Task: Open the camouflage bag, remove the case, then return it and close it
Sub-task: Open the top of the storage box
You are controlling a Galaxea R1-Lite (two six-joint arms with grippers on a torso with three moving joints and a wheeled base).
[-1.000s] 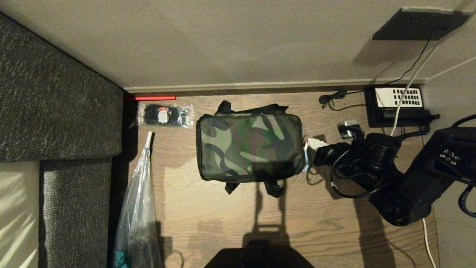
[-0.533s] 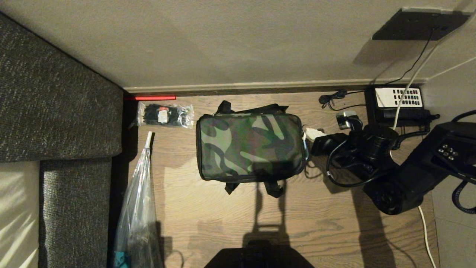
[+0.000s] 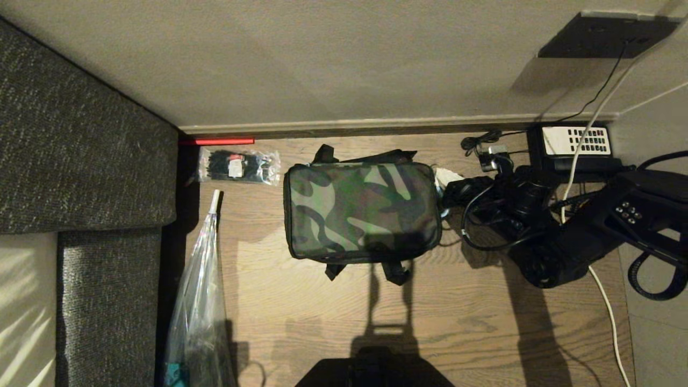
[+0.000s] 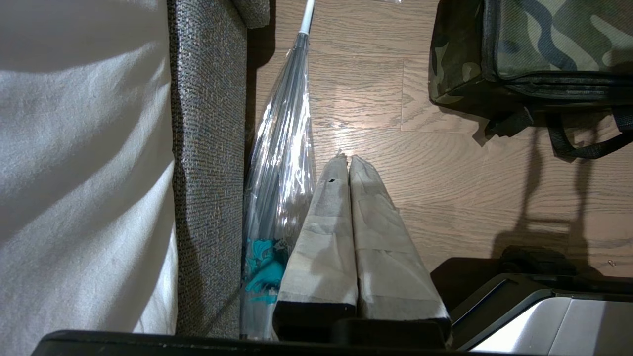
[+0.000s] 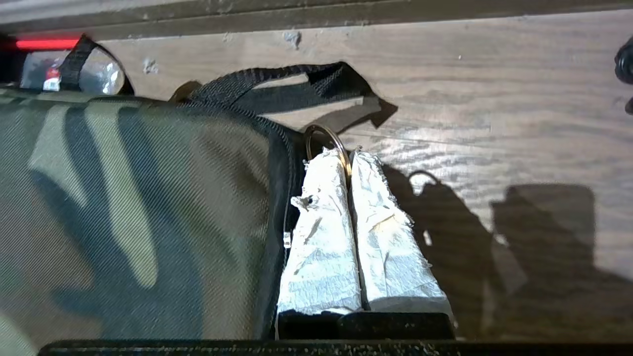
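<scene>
Cable-tie packet (image 3: 238, 165) and telephone (image 3: 576, 146) flank the closed camouflage bag (image 3: 361, 211).

The camouflage bag (image 3: 361, 210) has a lid of green, brown and black blotches, with camouflage sides and black straps (image 3: 396, 271). The floor (image 3: 473, 322) is grey-brown wood grain. On the left, the sofa (image 3: 75, 161) is speckled dark grey weave beside white cloth (image 3: 24, 306). A red strip (image 3: 217, 142) glows at the far skirting. The right claw (image 5: 348, 163) is wrapped in white tape; the left claw (image 4: 346, 163) in pale grey. The telephone (image 3: 570, 148) is black with a white keypad.
</scene>
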